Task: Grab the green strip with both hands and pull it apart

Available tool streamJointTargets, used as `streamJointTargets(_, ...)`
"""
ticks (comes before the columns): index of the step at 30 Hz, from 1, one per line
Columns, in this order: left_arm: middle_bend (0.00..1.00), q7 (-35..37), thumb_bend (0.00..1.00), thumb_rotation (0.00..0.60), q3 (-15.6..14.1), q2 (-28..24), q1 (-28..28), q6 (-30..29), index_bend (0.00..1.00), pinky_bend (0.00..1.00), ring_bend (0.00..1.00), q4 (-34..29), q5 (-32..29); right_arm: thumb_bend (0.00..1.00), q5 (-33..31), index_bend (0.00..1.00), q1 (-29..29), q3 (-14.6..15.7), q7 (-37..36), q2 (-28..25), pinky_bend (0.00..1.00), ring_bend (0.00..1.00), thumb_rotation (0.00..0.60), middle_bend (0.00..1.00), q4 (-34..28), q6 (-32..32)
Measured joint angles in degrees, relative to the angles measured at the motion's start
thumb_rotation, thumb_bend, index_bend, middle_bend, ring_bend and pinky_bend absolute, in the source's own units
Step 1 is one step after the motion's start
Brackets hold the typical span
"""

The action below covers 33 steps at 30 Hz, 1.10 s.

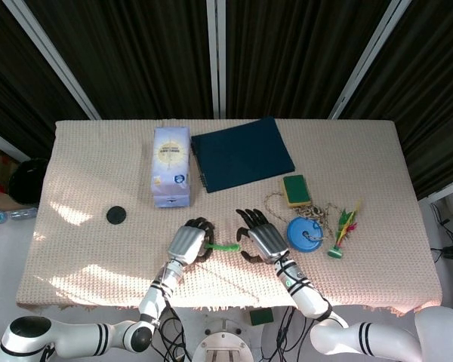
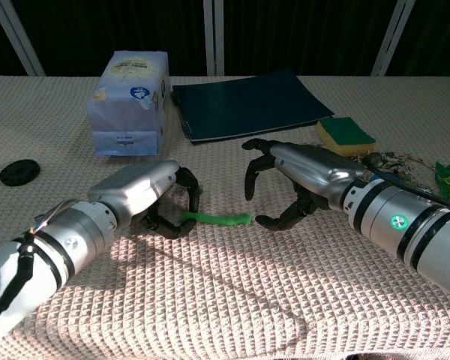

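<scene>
The green strip (image 1: 225, 246) (image 2: 219, 218) lies flat on the woven cloth near the front middle of the table. My left hand (image 1: 189, 241) (image 2: 144, 193) grips its left end, fingers curled around it. My right hand (image 1: 261, 236) (image 2: 298, 177) hovers just right of the strip's free end, fingers spread and curved, thumb below; it holds nothing and does not touch the strip.
A blue disc (image 1: 304, 233) with a string tangle, a green and yellow sponge (image 1: 296, 189) (image 2: 346, 135) and a feathered toy (image 1: 342, 228) lie right of my right hand. A light-blue packet (image 1: 171, 166) (image 2: 130, 101), a dark folder (image 1: 241, 154) and a black cap (image 1: 116, 215) lie further back and left.
</scene>
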State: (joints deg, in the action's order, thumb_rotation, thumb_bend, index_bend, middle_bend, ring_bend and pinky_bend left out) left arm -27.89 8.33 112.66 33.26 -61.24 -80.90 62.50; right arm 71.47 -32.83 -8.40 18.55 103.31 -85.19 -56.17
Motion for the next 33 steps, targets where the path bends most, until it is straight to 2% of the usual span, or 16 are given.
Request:
streamJointTargets(19, 0.3, -0.44, 0.36, 0.577, -0.21, -0.14, 0.21, 0.08, 0.54, 0.23, 0.17, 0.11, -0.88, 0.32, -0.65, 0.48, -2.28, -0.11, -4.15, 3.41, 0.0, 0.0, 0.6, 0.01, 5.28, 1.94)
streamJointTargets(33, 0.3, -0.61, 0.36, 0.578, -0.33, 0.0, 0.3, 0.27, 0.54, 0.23, 0.17, 0.4, -1.71, 0.32, -1.12, 0.49, -3.02, 0.27, -3.87, 4.33, 0.0, 0.0, 0.6, 0.02, 6.86, 2.11)
